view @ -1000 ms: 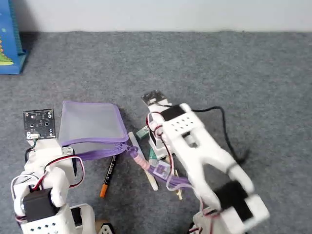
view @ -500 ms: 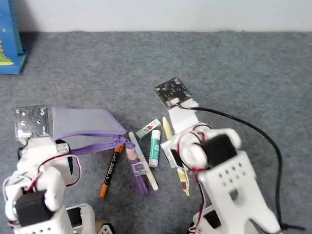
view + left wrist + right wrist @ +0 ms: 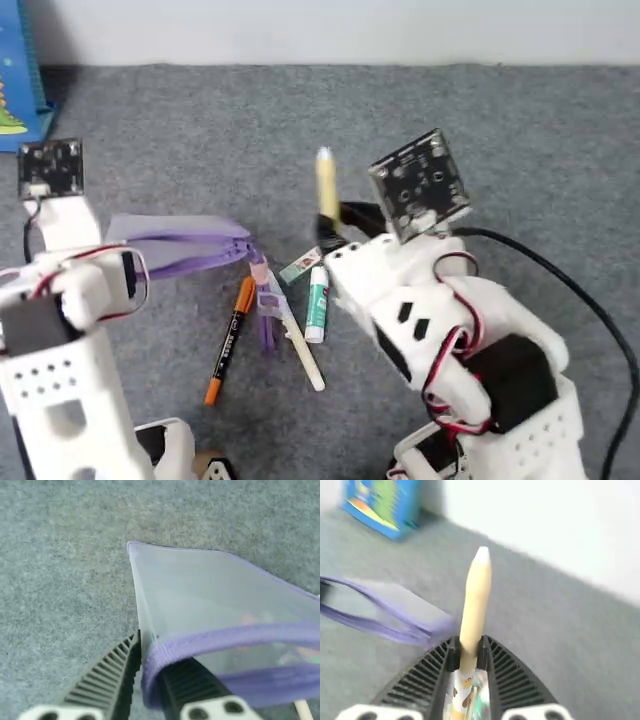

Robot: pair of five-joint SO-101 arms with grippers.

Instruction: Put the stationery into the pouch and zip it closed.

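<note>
Left wrist view: left pincer (image 3: 146,655) grips pouch (image 3: 210,595) rim; right pincer (image 3: 469,647) grips cream pen (image 3: 476,590).

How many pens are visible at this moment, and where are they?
3. A yellow pen stands upright in the right gripper; an orange pen and a cream pen lie on the carpet beside the pouch. The right arm may hide others.

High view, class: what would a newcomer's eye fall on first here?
The cream pen stands out, pointing up from the right gripper shut on it, near the scene's middle. Left of it, the left gripper pinches the purple pouch by its rim. An orange marker and a glue stick lie on the grey carpet between them.
</note>
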